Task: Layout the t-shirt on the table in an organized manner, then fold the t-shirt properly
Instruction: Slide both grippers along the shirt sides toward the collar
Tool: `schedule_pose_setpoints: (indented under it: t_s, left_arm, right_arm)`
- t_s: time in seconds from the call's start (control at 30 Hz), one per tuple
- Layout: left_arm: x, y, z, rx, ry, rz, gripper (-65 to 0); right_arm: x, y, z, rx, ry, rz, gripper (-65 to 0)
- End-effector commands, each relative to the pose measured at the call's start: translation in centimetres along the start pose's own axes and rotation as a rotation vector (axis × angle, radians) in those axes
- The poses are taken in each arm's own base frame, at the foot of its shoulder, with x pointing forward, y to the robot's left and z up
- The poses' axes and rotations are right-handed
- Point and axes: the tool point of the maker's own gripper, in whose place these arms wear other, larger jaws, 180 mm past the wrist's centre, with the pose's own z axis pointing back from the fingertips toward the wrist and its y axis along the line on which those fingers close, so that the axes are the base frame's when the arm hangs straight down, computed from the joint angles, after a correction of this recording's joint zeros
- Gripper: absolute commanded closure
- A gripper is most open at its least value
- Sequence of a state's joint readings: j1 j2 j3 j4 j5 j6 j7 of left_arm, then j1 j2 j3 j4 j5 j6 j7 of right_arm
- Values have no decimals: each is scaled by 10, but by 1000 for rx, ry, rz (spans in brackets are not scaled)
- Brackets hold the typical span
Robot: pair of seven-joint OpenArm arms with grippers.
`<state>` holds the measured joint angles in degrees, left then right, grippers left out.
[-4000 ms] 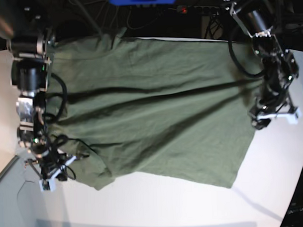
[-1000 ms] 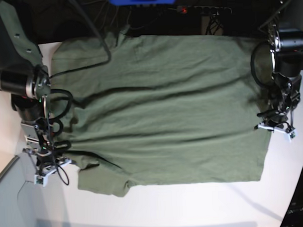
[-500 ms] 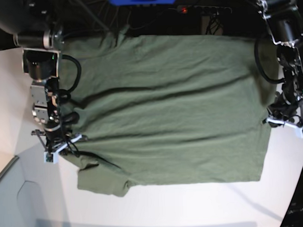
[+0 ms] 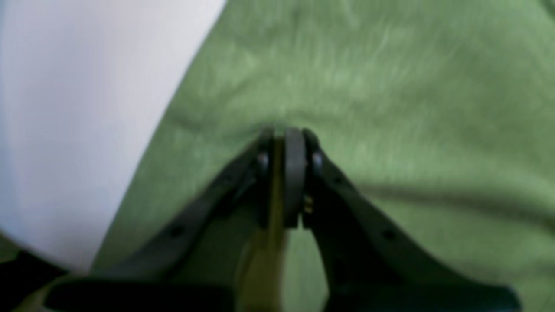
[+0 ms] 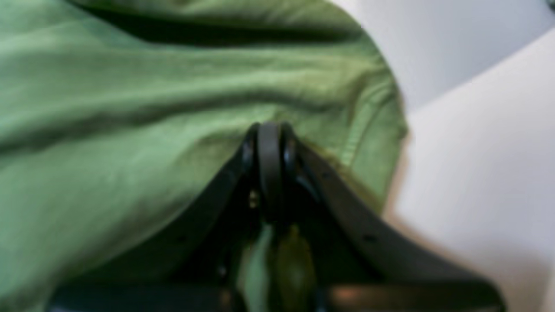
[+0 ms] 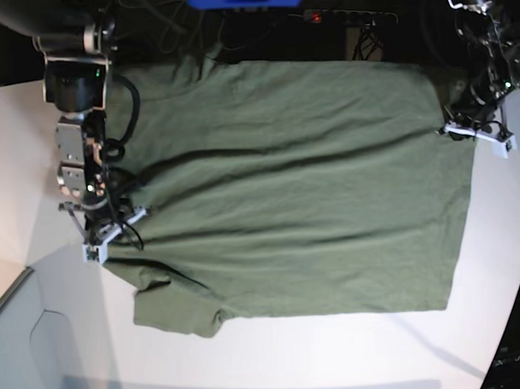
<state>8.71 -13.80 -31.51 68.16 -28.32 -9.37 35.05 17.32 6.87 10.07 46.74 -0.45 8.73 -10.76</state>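
The olive t-shirt [image 6: 285, 185] lies spread across the white desk [image 6: 274, 356], mostly flat, with long creases running across its middle and a bunched sleeve at its lower left in the base view. Both pincers are closed: the right pincer [image 5: 269, 143] pinches cloth beside that sleeve, and the left pincer [image 4: 284, 145] nips the opposite edge. Smoothing likely calls for pulling both edges apart evenly, keeping the fabric low and letting go only once the creases flatten.
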Motion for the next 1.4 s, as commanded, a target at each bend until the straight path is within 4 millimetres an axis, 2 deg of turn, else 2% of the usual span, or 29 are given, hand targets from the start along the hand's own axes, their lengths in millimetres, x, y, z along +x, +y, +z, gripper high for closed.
schedule_pose_setpoints:
  t_s: [0.0,0.13,0.23,0.37,0.47,0.57,0.7,0.83,0.93,1.03,1.1,1.17,1.27,1.37]
  left_arm:
    - [-4,5,-4,23,20,-5,-48]
    - [-6,11,-22,40,-22,50,-48]
    - [-16,-6,-46,22,-8,51,-48]
    - [-17,-28,-71,5,-12,30,-48]
    - [-9,-43,-82,-8,-23,21,-48]
    - [7,-60,-88,-32,-41,16,-48]
    - [19,-64,-88,-43,-65,21,-48]
    - [28,-66,-78,-61,-113,-5,-48]
    - [40,-72,-62,-91,-176,-43,-48]
    - [46,-82,-43,-127,-185,-83,-48]
    - [60,-80,-24,-131,-207,-78,-48]
    - [73,-75,-5,-127,-237,-47,-48]
    - [91,-50,22,-80,-261,-10,-54]
    - [98,-20,42,-23,-255,29,-141]
  right_arm:
    - [28,-11,-6,-17,-45,5,0]
    - [29,-14,-27,-15,-10,-29,0]
    - [45,-22,-36,-26,-80,-52,0]
    - [70,-29,-40,-38,-185,-76,0]
    - [88,-33,-38,-47,-261,-77,0]
    - [113,-43,-34,-62,-339,-72,0]
    - [135,-56,-30,-81,-386,-67,0]
    - [148,-62,-29,-91,-406,-65,0]
    - [150,-76,-26,-112,-407,-59,0]
    - [147,-77,-26,-113,-403,-58,0]
    - [146,-80,-25,-118,-401,-62,-44]
    - [132,-81,-26,-119,-379,-62,-110]
    - [120,-83,-24,-124,-372,-55,-218]
    - [103,-86,-17,-128,-381,-25,-301]
